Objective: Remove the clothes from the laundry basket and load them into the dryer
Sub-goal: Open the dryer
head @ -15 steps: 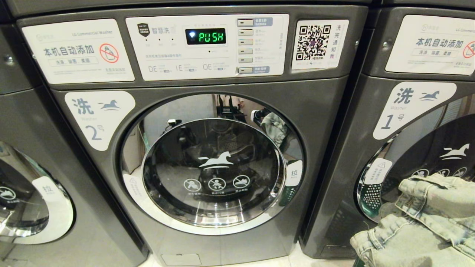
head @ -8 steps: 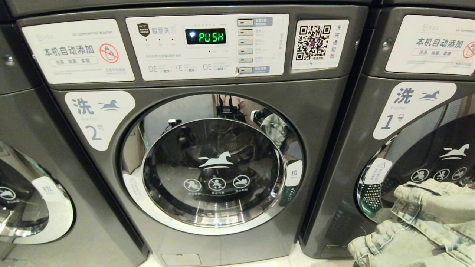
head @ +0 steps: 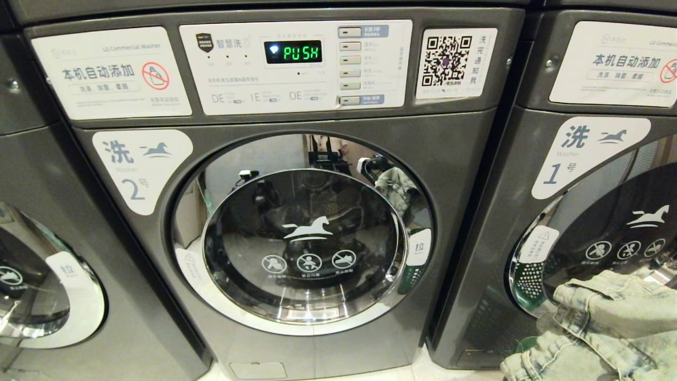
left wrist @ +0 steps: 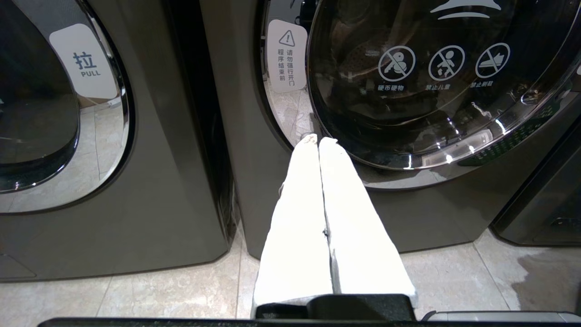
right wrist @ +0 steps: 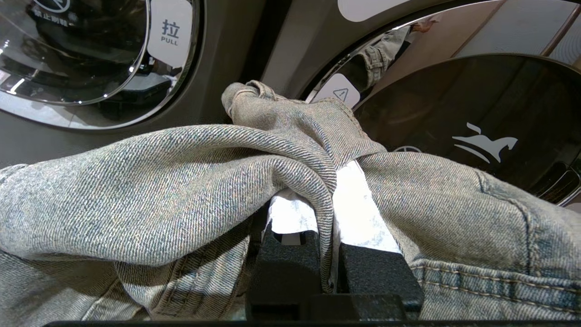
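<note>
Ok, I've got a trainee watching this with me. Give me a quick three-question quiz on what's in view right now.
1. True or false: the door of machine 2 is open.
2. What is the right hand shut on?
A. a white towel
B. a denim garment
C. nothing
3. Fill in: the green display on machine 2 reads ____.

Key:
1. False. The door is closed.
2. B. A fold of the denim garment is pinched between its fingers. The left hand is shut and holds nothing, low in front of the machines.
3. PUSH.

Head and wrist cameras closely face washer door [head: 304,238]
</note>
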{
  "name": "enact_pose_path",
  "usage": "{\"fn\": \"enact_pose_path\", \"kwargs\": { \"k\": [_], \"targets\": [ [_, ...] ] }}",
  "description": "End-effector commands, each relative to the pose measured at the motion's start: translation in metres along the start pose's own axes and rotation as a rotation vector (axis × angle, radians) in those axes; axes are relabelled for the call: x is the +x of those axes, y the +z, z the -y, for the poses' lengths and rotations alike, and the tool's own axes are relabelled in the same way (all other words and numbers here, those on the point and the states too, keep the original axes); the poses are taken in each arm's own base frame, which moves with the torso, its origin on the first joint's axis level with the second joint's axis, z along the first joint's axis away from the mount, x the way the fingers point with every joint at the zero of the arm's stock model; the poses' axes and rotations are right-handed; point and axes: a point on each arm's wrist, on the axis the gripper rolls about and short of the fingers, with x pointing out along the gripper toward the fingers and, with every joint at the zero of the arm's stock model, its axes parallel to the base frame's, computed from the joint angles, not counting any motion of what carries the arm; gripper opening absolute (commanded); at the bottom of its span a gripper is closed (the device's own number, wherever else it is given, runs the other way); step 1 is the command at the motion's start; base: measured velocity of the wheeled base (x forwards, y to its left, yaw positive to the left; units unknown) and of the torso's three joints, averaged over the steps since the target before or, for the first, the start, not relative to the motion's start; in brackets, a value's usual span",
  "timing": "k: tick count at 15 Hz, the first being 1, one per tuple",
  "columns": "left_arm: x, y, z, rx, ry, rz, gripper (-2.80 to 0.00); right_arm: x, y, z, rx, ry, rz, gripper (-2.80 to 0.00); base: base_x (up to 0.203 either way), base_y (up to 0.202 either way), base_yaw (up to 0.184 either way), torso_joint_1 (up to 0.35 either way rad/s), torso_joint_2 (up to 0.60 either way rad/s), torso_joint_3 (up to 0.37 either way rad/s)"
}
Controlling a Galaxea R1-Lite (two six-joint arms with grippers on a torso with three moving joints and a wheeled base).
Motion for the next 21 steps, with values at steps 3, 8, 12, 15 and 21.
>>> {"fn": "enact_pose_path", "kwargs": {
  "k": [3, 8, 12, 15, 21],
  "targets": [
    [0.0, 0.0, 0.0, 0.0, 0.001, 0.001, -2.8, 0.0003, -0.0024, -0.0008, -0.038, -0.007, -0.01, -2.8, 0.0, 0.0, 0.0, 0.0, 0.0, 0.0],
    [0.0, 0.0, 0.0, 0.0, 0.0, 0.001, -2.8, 0.0007, -0.0015, 0.0, -0.056, -0.026, -0.005, -2.8, 0.0, 0.0, 0.0, 0.0, 0.0, 0.0],
    [0.0, 0.0, 0.0, 0.0, 0.001, 0.001, -2.8, 0.004, -0.0096, -0.003, -0.074, -0.046, 0.035, -2.8, 0.0, 0.0, 0.0, 0.033, -0.16, -0.175],
    [0.0, 0.0, 0.0, 0.0, 0.0, 0.001, -2.8, 0.0046, -0.011, -0.0035, -0.089, -0.054, 0.053, -2.8, 0.0, 0.0, 0.0, 0.103, -0.42, -0.329],
    [0.0, 0.0, 0.0, 0.0, 0.0, 0.001, -2.8, 0.0044, -0.0067, -0.0017, -0.095, -0.059, 0.067, -2.8, 0.0, 0.0, 0.0, 0.145, -0.49, -0.31]
  ]
}}
